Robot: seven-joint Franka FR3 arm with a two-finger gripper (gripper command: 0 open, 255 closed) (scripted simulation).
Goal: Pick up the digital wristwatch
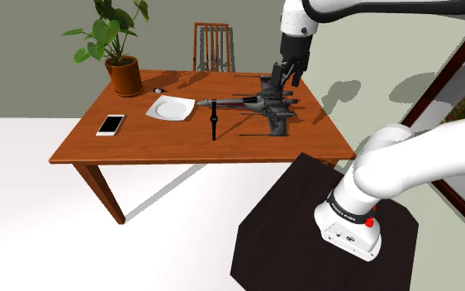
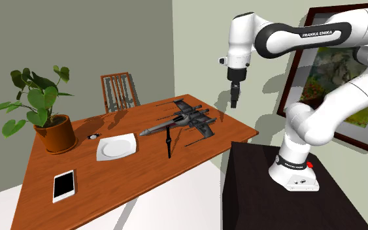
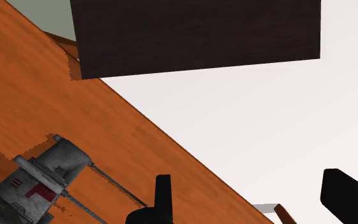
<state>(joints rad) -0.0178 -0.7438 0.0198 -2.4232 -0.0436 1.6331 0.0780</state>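
The wristwatch [image 1: 213,120] is a thin black band standing upright on the wooden table [image 1: 139,140], between the white plate and the toy spaceship. The second exterior view shows the wristwatch [image 2: 168,142] in front of the spaceship's nose. My black gripper [image 1: 289,79] hangs high over the table's end nearest the stand, above the spaceship and well away from the watch. In the second exterior view the gripper [image 2: 234,101] is in the air to the spaceship's right. In the wrist view the gripper [image 3: 254,203] is open, its fingers [image 3: 163,198] wide apart with nothing between them.
A grey toy spaceship [image 1: 270,106] lies on the table near the gripper. A white plate [image 1: 171,108], a phone [image 1: 111,125], a potted plant [image 1: 121,58] and a small dark object [image 1: 158,90] share the table. A chair [image 1: 213,47] stands behind it; the dark stand [image 1: 305,223] is beside it.
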